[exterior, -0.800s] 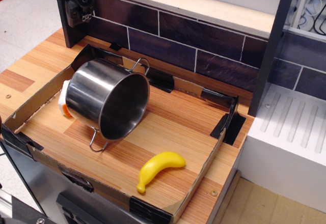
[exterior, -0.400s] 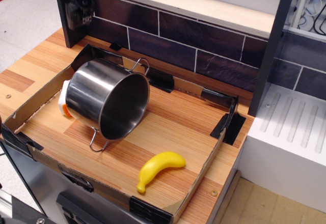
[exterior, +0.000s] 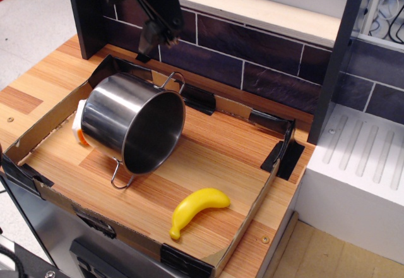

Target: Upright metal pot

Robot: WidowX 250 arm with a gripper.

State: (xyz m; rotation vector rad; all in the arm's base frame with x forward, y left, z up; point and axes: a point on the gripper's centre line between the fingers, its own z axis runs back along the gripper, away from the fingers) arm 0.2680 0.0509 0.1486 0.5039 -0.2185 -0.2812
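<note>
The metal pot (exterior: 117, 117) lies on its side in the left half of a shallow cardboard tray (exterior: 249, 218). Its open mouth faces the lower right. One wire loop handle points up toward the back wall and the other rests on the wood at the front. My gripper (exterior: 152, 40) hangs from the dark arm at the top of the view. It is above and behind the pot's upper handle and does not touch it. Its fingers are dark and blurred against the tiles, so I cannot tell how the jaws stand.
A yellow banana (exterior: 196, 208) lies near the tray's front edge. A white and orange object (exterior: 78, 130) is wedged behind the pot's base. A dark tiled wall (exterior: 252, 57) runs along the back. A dark post (exterior: 334, 57) and a white ribbed drainer (exterior: 360, 158) stand at the right.
The arm has swung right from the far upper-left corner to above and behind the pot. The pot and the banana have not moved.
</note>
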